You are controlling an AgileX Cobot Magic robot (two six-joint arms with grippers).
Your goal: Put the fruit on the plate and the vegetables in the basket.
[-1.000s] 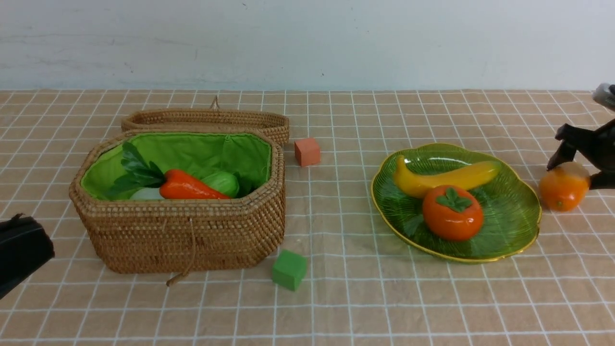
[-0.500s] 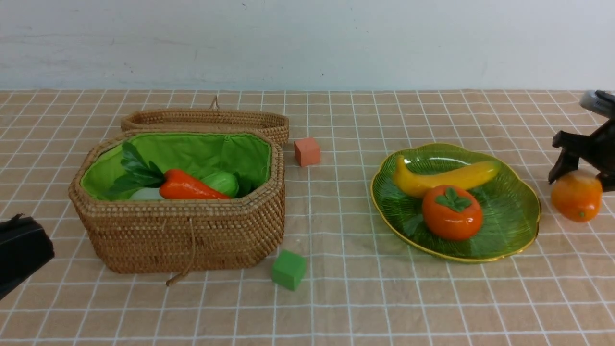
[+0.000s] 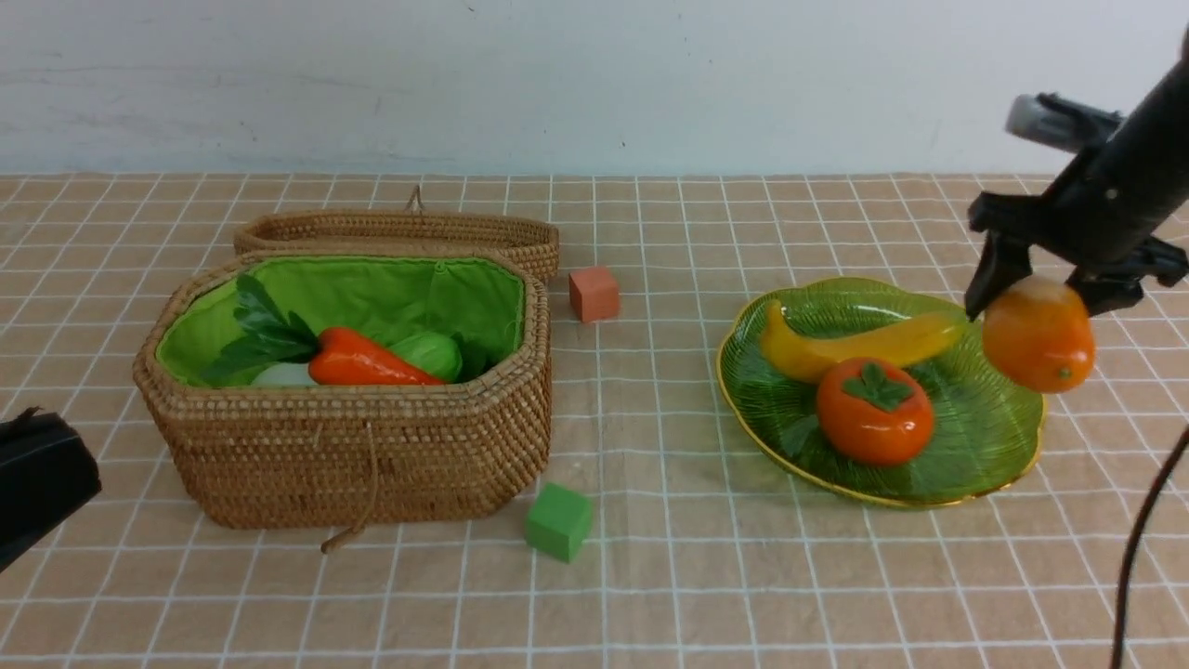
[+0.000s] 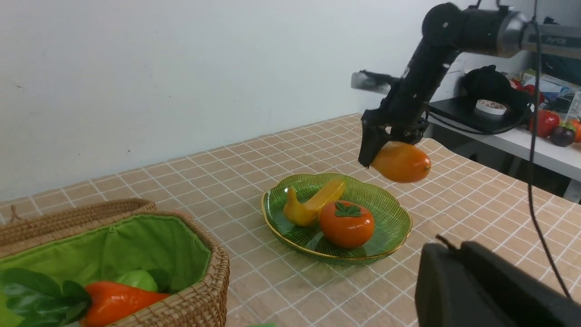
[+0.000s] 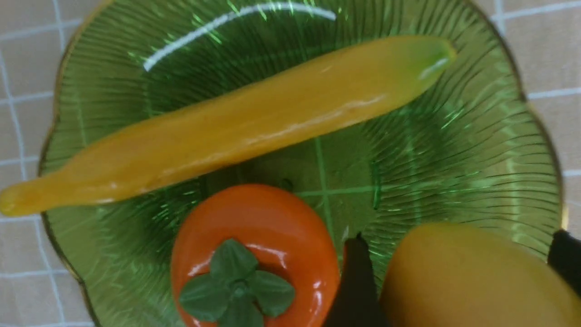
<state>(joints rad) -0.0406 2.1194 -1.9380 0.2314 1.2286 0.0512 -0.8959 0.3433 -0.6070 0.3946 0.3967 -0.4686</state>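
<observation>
My right gripper clamps the mango in the air over the plate's right edge, where banana and persimmon already lie. My left gripper sits beside the basket, its jaws unreadable.

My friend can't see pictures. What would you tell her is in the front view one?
The right gripper holds an orange mango in the air over the edge of a green plate that already has a banana and a persimmon. On the left, an open basket holds vegetables.
</observation>
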